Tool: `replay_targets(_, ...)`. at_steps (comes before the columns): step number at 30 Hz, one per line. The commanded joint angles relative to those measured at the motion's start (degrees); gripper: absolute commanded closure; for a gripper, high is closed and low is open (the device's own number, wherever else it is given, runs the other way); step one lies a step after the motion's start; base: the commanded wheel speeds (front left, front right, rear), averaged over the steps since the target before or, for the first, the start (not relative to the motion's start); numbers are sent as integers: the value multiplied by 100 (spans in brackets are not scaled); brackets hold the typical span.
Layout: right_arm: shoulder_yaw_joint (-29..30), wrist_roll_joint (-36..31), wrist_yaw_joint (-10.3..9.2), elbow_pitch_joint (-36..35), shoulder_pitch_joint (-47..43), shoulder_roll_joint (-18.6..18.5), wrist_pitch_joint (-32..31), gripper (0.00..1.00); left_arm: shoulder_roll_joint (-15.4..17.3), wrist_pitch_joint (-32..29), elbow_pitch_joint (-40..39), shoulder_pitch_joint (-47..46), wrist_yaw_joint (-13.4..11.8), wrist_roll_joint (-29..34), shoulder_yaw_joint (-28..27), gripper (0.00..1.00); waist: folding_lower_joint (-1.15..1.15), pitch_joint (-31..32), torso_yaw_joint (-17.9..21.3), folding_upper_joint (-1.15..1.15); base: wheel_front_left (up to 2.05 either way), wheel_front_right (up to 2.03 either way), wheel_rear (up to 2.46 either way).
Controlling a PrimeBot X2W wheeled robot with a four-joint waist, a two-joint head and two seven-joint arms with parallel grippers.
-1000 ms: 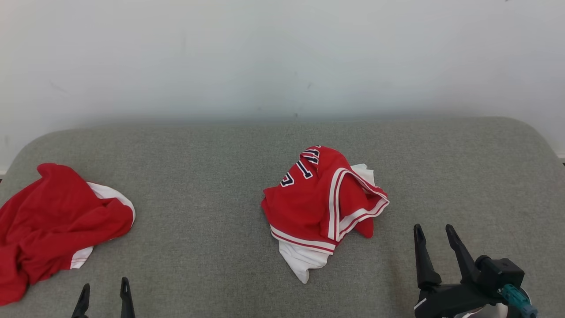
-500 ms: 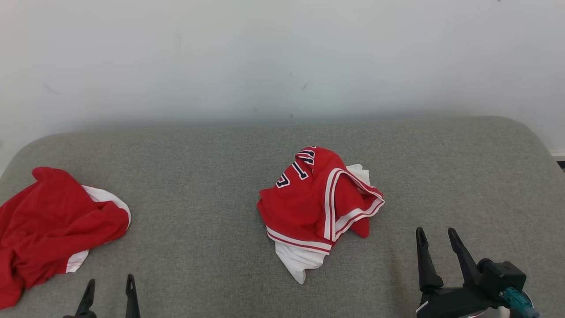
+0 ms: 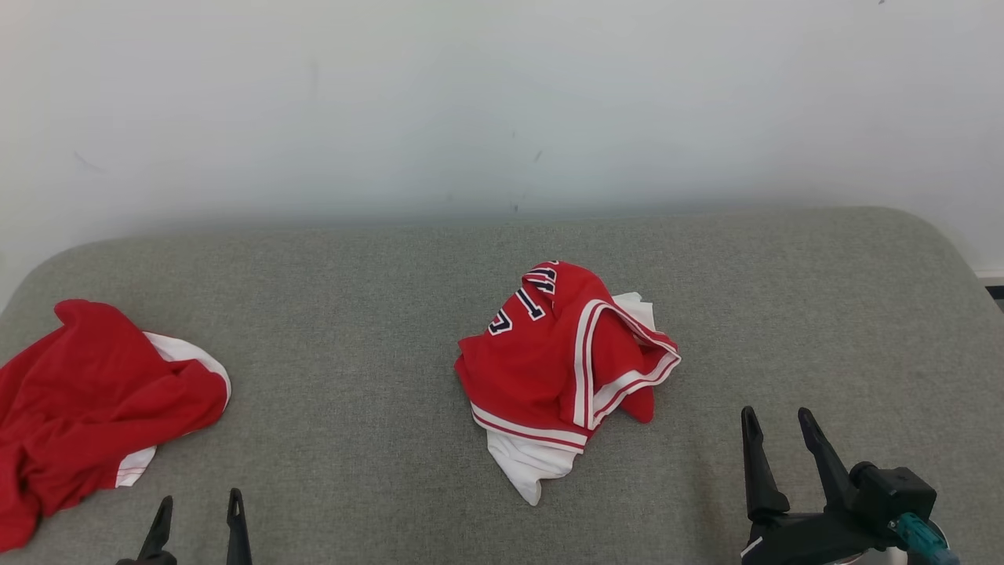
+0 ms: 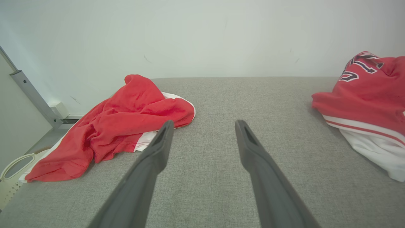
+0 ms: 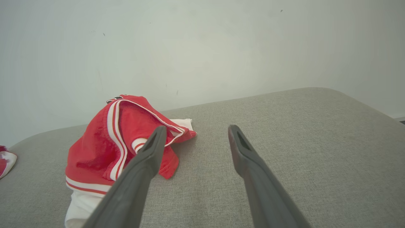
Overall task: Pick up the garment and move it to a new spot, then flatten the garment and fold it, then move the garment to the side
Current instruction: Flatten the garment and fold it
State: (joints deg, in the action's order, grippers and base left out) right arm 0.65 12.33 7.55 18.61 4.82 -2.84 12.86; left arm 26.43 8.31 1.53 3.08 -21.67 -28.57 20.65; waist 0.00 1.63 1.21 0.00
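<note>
A crumpled red and white garment (image 3: 549, 361) with dark numbers lies in the middle of the grey padded surface (image 3: 353, 314). It sits at the right edge of the left wrist view (image 4: 367, 91) and left of the fingers in the right wrist view (image 5: 104, 142). My right gripper (image 3: 776, 416) stands open to the front right of it, a short way off, with nothing between its fingers (image 5: 196, 128). Far to the front left of the garment, my left gripper (image 3: 200, 502) is open and empty (image 4: 205, 123).
A second red garment with white trim (image 3: 94, 408) lies bunched at the surface's left end, just ahead-left of the left gripper (image 4: 126, 117). A white wall (image 3: 502, 102) runs behind. A metal rail (image 4: 28, 91) and a pale basket handle (image 4: 12, 164) stand off the left end.
The head camera has turned slightly, so the whole picture has drifted left. Both garments lie as before, and both grippers stay open and empty.
</note>
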Motion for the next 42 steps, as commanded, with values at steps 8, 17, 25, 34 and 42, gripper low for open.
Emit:
replay_targets(8, -14, -3, -12, 1, -39, -9, 4, 0, 28, 6, -16, -49, -43, -26, 29, 0, 0, 10, 11, 0, 0, 0, 0)
replay_targets(17, -18, -8, -12, 4, -51, -9, 0, 0, 31, 18, -11, -72, -44, -60, 37, 0, 0, 17, 17, 0, 0, 0, 0)
replay_targets(25, -78, 30, -13, -10, -41, -8, 2, 0, -53, 2, -23, -279, 119, -79, 173, 0, 0, -29, 64, 0, 0, 0, 0)
replay_targets(34, -253, 156, -13, 16, 82, -8, 34, 0, -313, -148, 406, -1043, 750, -12, 713, 0, 0, -244, 357, 0, 0, 0, 0)
replay_targets(42, -278, 118, -13, 34, 248, -8, 85, 0, -937, -152, 1458, -1907, 1438, 161, 1440, 0, 0, -569, 753, 0, 0, 0, 0)
